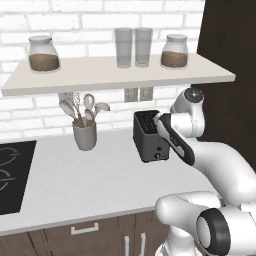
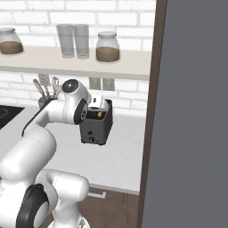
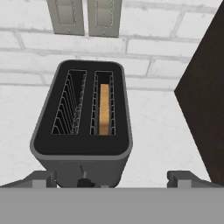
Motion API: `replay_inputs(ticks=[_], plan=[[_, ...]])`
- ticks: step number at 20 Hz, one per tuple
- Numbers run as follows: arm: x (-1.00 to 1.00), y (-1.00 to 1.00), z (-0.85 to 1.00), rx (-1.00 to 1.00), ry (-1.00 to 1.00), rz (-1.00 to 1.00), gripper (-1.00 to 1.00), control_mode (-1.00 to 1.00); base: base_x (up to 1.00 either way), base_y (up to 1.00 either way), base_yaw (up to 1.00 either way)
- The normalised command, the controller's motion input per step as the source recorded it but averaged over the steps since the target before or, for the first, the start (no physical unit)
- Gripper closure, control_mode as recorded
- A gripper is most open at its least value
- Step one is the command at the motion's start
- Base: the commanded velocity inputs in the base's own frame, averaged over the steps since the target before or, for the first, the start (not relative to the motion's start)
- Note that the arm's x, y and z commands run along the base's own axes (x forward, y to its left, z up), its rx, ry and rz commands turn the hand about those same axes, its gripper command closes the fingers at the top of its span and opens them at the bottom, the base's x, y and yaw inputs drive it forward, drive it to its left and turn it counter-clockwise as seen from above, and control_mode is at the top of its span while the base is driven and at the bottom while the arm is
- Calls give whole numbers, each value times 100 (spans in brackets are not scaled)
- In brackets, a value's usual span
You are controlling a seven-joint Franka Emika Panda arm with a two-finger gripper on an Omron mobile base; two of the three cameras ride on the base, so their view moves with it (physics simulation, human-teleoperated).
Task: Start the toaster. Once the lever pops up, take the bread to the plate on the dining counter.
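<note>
The dark grey toaster [image 1: 150,136] [image 2: 95,125] [image 3: 81,144] stands on the pale worktop by the brick wall. A tan bread [image 3: 104,109] slice sits low in its right slot, and the left slot is empty. My gripper [image 3: 113,178] hovers over the toaster's front end, looking down into the slots. It is open wide, with one fingertip on each side of the narrow front face and nothing between them. The small dark lever knob [image 3: 82,182] shows low on that face. My white hand [image 2: 96,100] hangs just above the toaster. The plate and the dining counter are out of view.
A grey utensil cup [image 1: 85,134] with spoons stands left of the toaster, and a black hob [image 1: 12,175] lies further left. A shelf [image 1: 115,75] with jars and glasses hangs overhead. A tall dark cabinet [image 1: 230,75] [image 3: 205,96] stands close on the toaster's right.
</note>
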Motion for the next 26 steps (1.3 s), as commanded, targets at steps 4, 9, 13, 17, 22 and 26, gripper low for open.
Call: replay_inputs(ticks=[4,9,13,17,22,26], plan=[[0,0,0,0,0,0,-100,-100,0,0,0],[0,0,0,0,0,0,-100,-100,0,0,0],[0,0,0,0,0,0,-100,-100,0,0,0],[0,0,0,0,0,0,-100,-100,0,0,0],[0,0,0,0,0,0,-100,-100,0,0,0],[0,0,0,0,0,0,-100,-100,0,0,0]])
